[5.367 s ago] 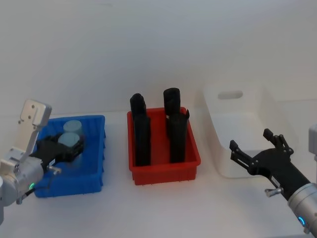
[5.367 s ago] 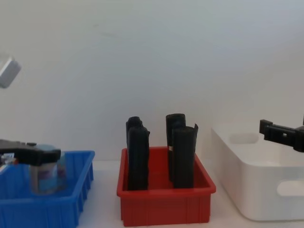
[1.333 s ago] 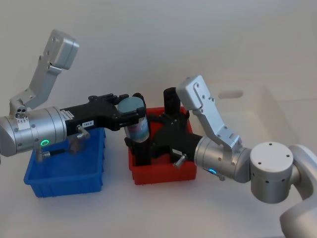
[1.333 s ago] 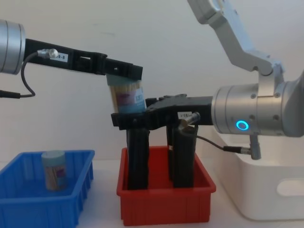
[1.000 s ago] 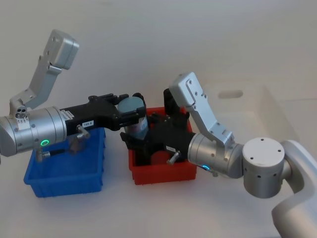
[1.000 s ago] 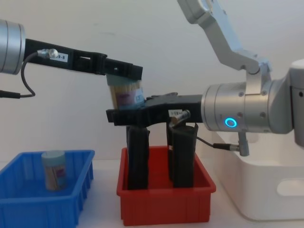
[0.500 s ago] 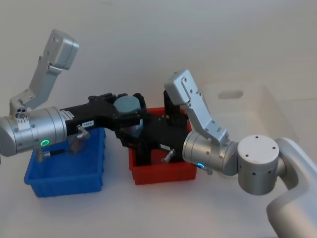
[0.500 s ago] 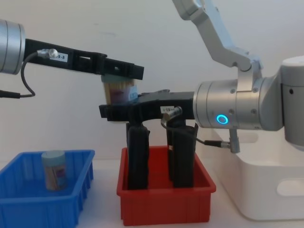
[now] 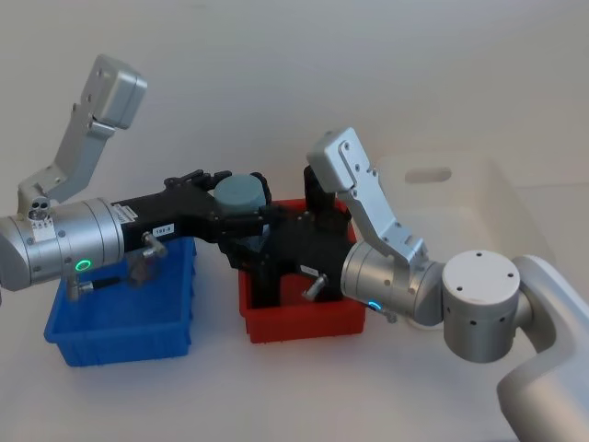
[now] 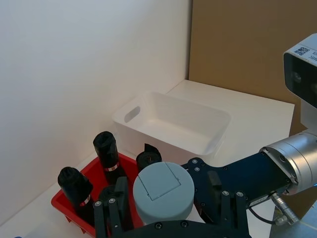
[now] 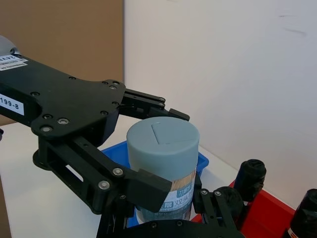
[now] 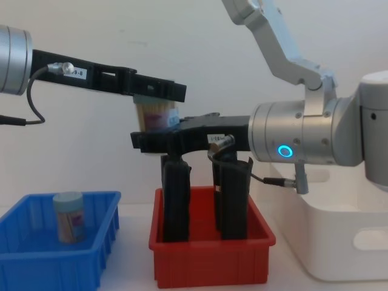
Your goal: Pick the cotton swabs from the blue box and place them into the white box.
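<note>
One jar of cotton swabs (image 9: 241,192) (image 12: 156,115) with a pale blue lid hangs in the air above the red bin's left end. My left gripper (image 9: 235,204) (image 12: 160,92) flanks its lid, fingers looking slightly parted. Around the jar's lower body my right gripper (image 12: 155,143) (image 9: 250,245) is shut. The same jar (image 11: 163,144) sits between both pairs of black fingers in the right wrist view. A second jar (image 12: 68,216) stands in the blue box (image 12: 60,267) (image 9: 120,327). The white box (image 12: 339,242) (image 10: 173,119) stands at the right.
The red bin (image 12: 212,264) (image 9: 304,322) in the middle holds tall black upright objects (image 12: 176,200) right under both grippers. Both arms cross over this bin. A white wall runs close behind the boxes.
My right gripper reached in from the right and closed around the jar's lower part. The jar has shifted slightly right with it, and my left gripper's fingers have eased apart at the lid.
</note>
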`<state>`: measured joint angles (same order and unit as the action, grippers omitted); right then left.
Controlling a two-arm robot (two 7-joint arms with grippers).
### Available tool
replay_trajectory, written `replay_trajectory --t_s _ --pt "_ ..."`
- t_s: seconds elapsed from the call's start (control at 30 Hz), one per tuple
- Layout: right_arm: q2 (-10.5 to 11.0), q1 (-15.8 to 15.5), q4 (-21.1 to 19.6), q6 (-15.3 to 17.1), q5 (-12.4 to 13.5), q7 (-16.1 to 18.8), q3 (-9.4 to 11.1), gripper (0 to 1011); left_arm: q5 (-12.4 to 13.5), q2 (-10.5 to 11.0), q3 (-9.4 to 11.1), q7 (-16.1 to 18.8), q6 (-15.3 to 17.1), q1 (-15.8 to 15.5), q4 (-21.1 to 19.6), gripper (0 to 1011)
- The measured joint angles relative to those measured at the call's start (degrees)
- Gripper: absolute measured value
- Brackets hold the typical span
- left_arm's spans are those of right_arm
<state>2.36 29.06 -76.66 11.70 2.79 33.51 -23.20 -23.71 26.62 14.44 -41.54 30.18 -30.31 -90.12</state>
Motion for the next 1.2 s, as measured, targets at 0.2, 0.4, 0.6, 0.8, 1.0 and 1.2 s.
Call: replay_trajectory --t_s 0.2,0.4,0.6,0.8,1.0,1.2 --pt "0.7 -0.7 -1.0 0.3 0.1 -1.6 0.3 628 0.0 0.0 0.0 0.0 0.0 0.0 0.0 1000" --pt "1.8 -1.8 -2.4 0.6 0.9 -3.5 1.0 628 0.0 0.0 0.0 0.0 0.0 0.0 0.0 1000" --pt "3.8 -3.7 -4.9 0.7 2.6 -6.8 2.5 628 0.0 0.0 0.0 0.0 0.0 0.0 0.0 1000" --pt "5.8 -5.6 -7.1 0.6 4.4 -10.2 4.1 626 0.0 0.0 0.0 0.0 0.0 0.0 0.0 1000" --pt "7.4 -7.1 -8.6 0.3 6.1 -13.6 5.5 628 0.0 0.0 0.0 0.0 0.0 0.0 0.0 1000" --pt "9.0 -8.7 -9.7 -0.2 8.0 -17.6 7.2 628 0.0 0.0 0.0 0.0 0.0 0.0 0.0 999"
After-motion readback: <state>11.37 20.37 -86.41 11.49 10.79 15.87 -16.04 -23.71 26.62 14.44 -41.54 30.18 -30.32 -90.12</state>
